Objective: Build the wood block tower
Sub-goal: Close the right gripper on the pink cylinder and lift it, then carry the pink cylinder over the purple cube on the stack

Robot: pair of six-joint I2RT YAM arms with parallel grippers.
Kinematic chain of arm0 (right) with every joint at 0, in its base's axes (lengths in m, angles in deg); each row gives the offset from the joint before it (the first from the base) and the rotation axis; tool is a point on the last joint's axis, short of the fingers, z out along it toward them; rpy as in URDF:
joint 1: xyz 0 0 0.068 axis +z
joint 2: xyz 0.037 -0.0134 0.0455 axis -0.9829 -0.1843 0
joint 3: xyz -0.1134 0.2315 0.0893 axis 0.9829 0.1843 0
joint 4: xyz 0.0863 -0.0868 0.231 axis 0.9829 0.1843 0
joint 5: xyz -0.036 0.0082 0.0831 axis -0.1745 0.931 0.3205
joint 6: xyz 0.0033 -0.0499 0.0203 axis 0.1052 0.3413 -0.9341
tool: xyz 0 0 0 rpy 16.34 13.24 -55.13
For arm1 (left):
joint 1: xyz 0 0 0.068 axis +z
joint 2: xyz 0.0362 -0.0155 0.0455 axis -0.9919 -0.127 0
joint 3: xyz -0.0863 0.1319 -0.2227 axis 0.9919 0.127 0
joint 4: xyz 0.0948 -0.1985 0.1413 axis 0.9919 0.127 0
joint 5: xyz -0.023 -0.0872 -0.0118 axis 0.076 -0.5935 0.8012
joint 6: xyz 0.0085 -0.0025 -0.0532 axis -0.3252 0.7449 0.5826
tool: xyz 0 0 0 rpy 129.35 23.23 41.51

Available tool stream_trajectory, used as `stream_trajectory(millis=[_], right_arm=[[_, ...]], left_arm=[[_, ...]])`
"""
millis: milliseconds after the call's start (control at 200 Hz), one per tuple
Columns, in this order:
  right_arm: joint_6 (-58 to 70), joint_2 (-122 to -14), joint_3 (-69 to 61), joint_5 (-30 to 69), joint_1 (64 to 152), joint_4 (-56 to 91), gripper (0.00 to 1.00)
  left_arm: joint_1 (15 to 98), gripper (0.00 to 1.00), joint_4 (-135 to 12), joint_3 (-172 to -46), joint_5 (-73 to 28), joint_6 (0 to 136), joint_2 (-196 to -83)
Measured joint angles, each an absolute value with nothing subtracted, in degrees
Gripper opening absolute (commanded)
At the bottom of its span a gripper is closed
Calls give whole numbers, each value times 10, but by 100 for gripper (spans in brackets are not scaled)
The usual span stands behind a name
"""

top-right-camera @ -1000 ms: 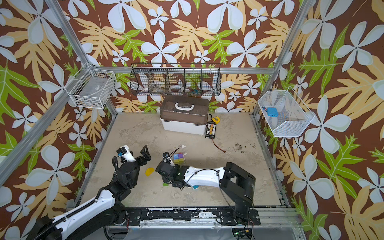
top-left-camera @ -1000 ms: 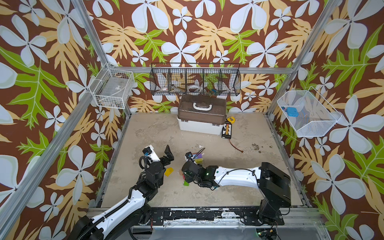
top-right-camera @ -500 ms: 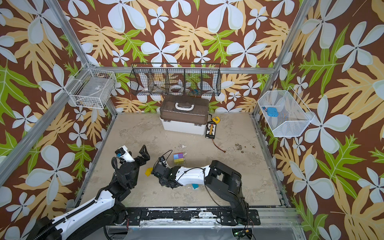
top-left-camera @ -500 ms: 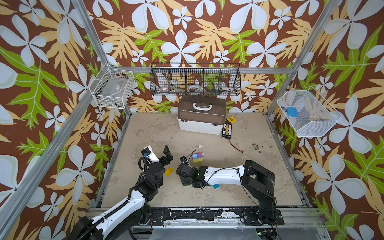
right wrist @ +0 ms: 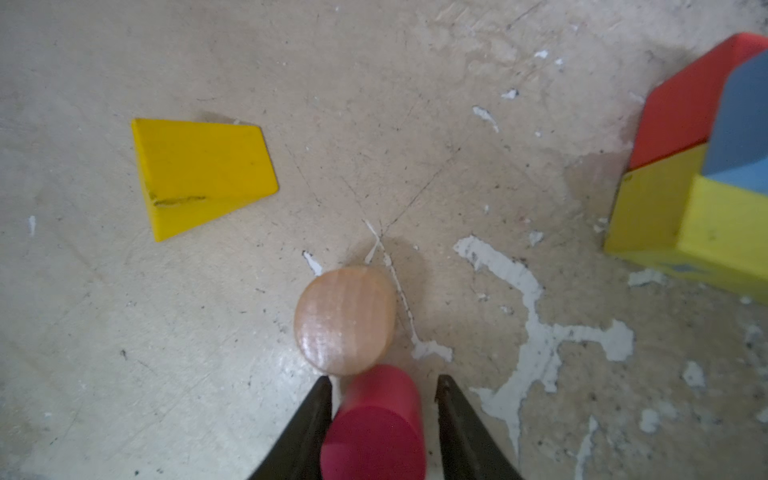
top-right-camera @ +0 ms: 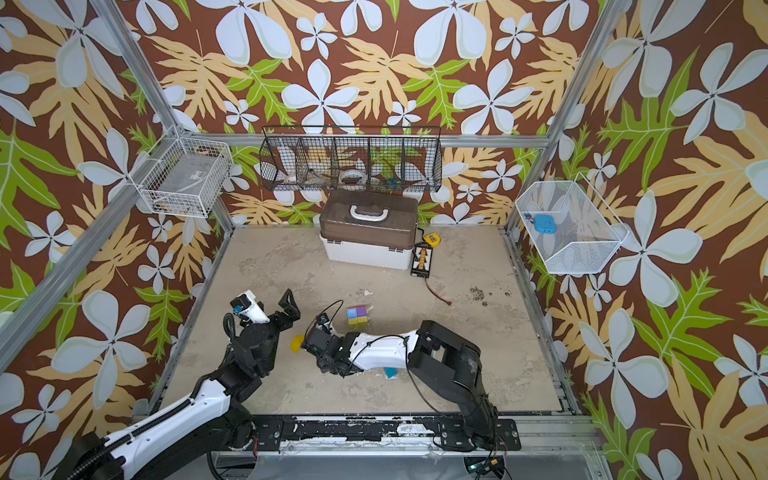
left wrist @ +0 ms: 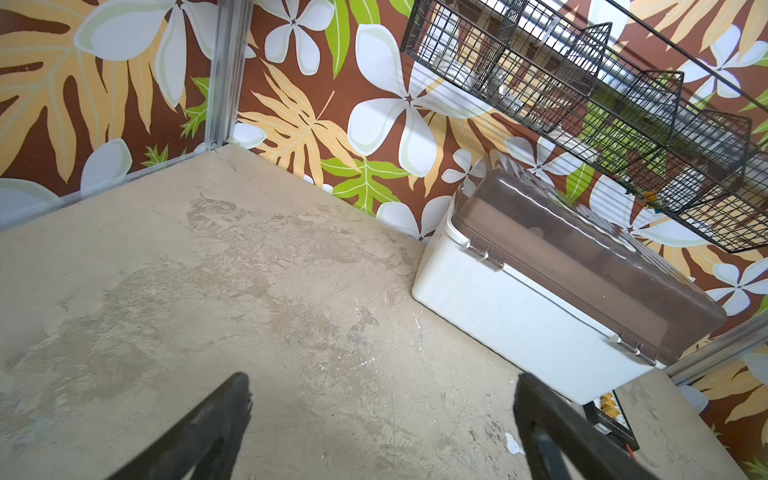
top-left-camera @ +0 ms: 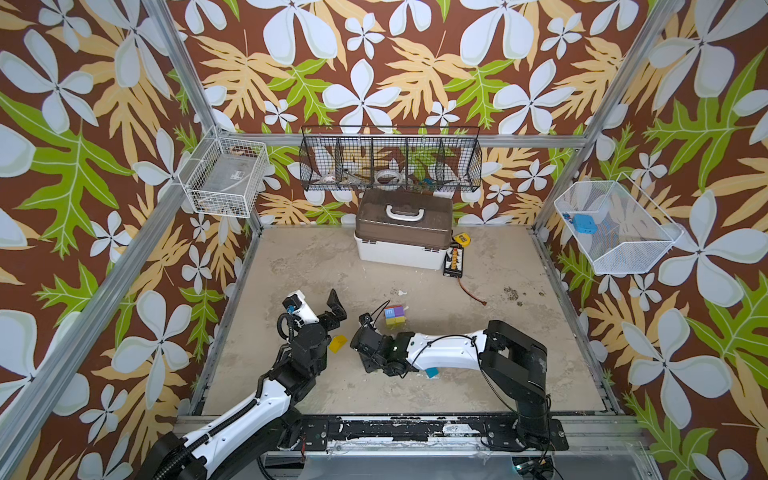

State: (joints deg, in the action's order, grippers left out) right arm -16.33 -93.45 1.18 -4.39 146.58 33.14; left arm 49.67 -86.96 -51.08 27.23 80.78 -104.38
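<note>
A short stack of wood blocks (top-left-camera: 394, 316) (top-right-camera: 357, 316) stands mid-floor, with blue "E" and purple cubes on top and yellow and red ones below (right wrist: 685, 199). My right gripper (right wrist: 384, 379) points down beside it. Its fingers stand narrowly open on either side of an upright pink cylinder (right wrist: 374, 436), and a thin gap shows at one finger. A tan cylinder (right wrist: 345, 320) stands just beyond the fingertips. The yellow wedge (right wrist: 199, 174) (top-left-camera: 337, 343) lies flat between the two arms. My left gripper (left wrist: 382, 382) (top-left-camera: 318, 309) hangs wide open over bare floor with nothing in it.
A white box with a brown lid (top-left-camera: 403, 237) (left wrist: 561, 291) stands at the back wall, with a black charger board (top-left-camera: 453, 261) beside it. A teal block (top-left-camera: 432, 372) lies under the right forearm. Wire baskets (top-left-camera: 390, 162) hang on the walls.
The right arm has folded and slid left, towards the wedge. Its jaws have narrowed around the pink cylinder. The left arm has stayed put.
</note>
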Motion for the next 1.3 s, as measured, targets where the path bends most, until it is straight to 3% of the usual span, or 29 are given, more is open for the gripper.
stream_trajectory(millis=[380, 781, 1001, 1301], right_arm=[[-161, -926, 12, -52, 1466, 338, 22], [-150, -774, 49, -135, 1459, 365, 17], [-146, -708, 79, -155, 1375, 369, 14], [-125, -761, -35, -129, 1283, 443, 13]], left_arm=[[497, 100, -865, -514, 270, 808, -1050], [497, 100, -869, -516, 248, 808, -1074], [497, 100, -871, -523, 229, 808, -1086], [497, 100, -873, -523, 221, 808, -1086]])
